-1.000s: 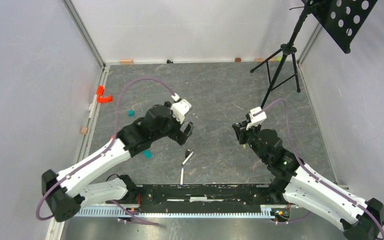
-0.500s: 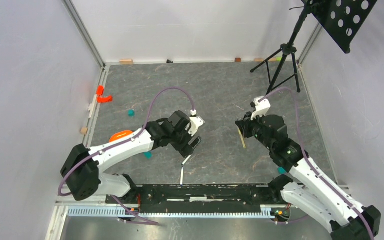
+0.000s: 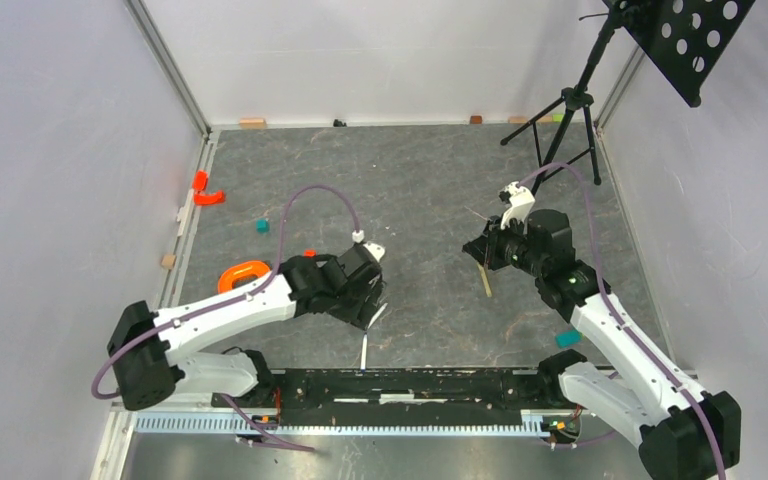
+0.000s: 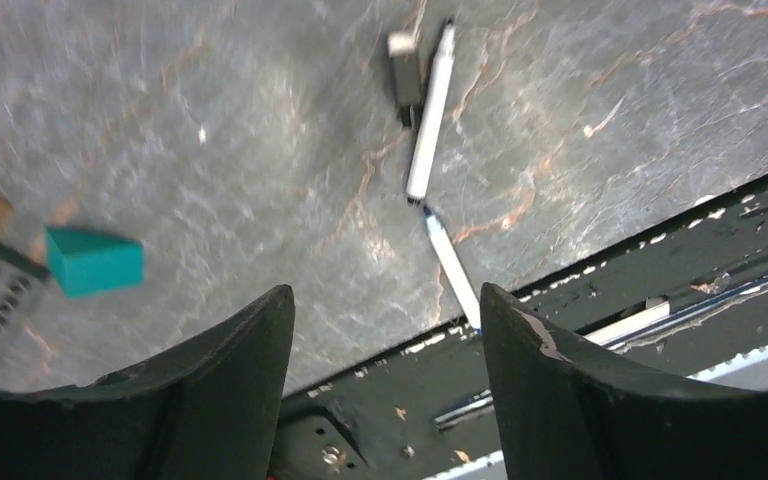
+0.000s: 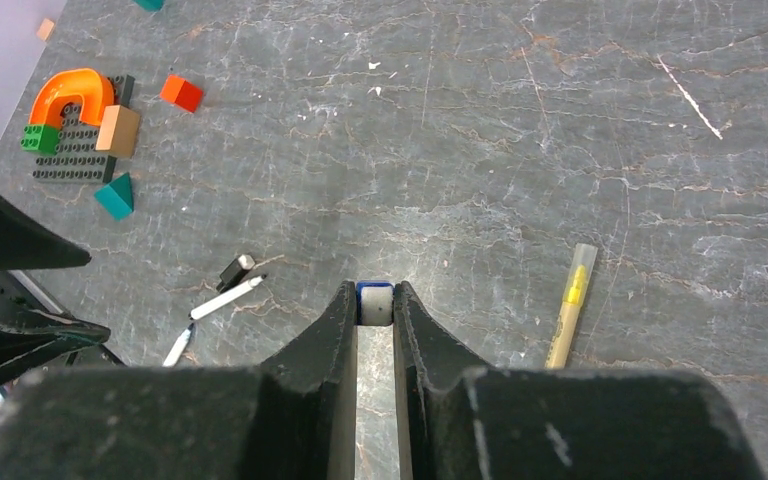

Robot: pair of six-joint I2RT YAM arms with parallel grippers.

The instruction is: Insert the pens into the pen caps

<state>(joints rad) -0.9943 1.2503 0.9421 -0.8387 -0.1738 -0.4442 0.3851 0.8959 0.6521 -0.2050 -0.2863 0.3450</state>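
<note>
Two white pens (image 4: 430,110) (image 4: 450,265) lie end to end on the grey floor, with the black pen cap (image 4: 405,65) beside the farther one. My left gripper (image 4: 385,295) hovers just short of them, jaws open, with nothing between them. In the top view it (image 3: 368,305) sits right over the upper white pen (image 3: 376,315). The right gripper (image 5: 375,290) is shut on the blue pen cap (image 5: 375,304) at its fingertips. The yellow pen (image 5: 570,305) lies on the floor to its right and shows in the top view (image 3: 484,280) just below the right gripper (image 3: 482,252).
An orange arch (image 3: 243,272) on a dark baseplate sits just behind the left forearm, with red (image 5: 180,92), tan (image 5: 118,130) and teal (image 5: 115,195) blocks. A teal block (image 3: 567,338) lies by the right arm. A black tripod stand (image 3: 560,130) is at the back right, and a black rail (image 3: 410,385) runs along the near edge.
The left arm has swung down and forward onto the white pens, its jaws narrowing, uncovering the orange arch. The right gripper has shifted slightly back with the blue cap still held.
</note>
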